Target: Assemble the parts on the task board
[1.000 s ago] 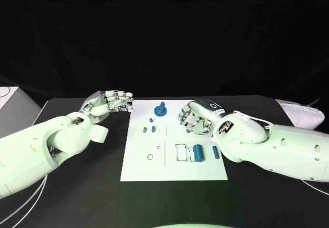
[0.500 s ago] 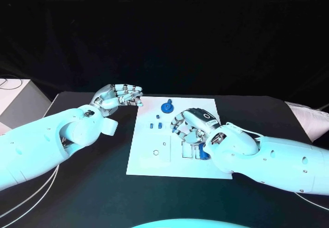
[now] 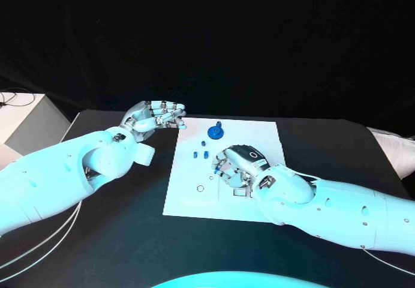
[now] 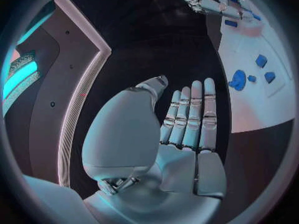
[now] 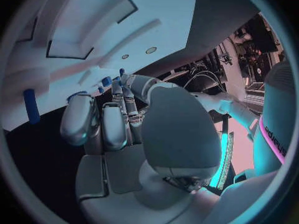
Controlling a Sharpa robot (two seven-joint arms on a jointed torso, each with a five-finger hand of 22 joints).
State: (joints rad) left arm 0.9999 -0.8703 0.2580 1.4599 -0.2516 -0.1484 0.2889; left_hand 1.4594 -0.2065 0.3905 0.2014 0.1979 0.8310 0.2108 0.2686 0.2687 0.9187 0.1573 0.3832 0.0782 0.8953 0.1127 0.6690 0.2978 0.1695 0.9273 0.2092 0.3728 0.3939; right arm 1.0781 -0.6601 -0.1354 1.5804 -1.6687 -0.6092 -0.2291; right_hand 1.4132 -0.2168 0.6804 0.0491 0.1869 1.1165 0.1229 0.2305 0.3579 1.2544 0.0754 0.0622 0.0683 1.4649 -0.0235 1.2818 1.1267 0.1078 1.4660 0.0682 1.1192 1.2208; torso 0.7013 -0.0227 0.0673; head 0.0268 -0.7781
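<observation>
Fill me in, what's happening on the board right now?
The right hand is down over the middle of the white task board, fingers curled toward it; whether it grips a part cannot be told. The left hand hovers off the board's far left corner, holding nothing. A blue gear-like part sits near the far edge, with small blue pieces beside the right hand.

Blue parts [image 3: 215, 129] on the white task board [image 3: 186, 201], black table [image 3: 121, 240].
</observation>
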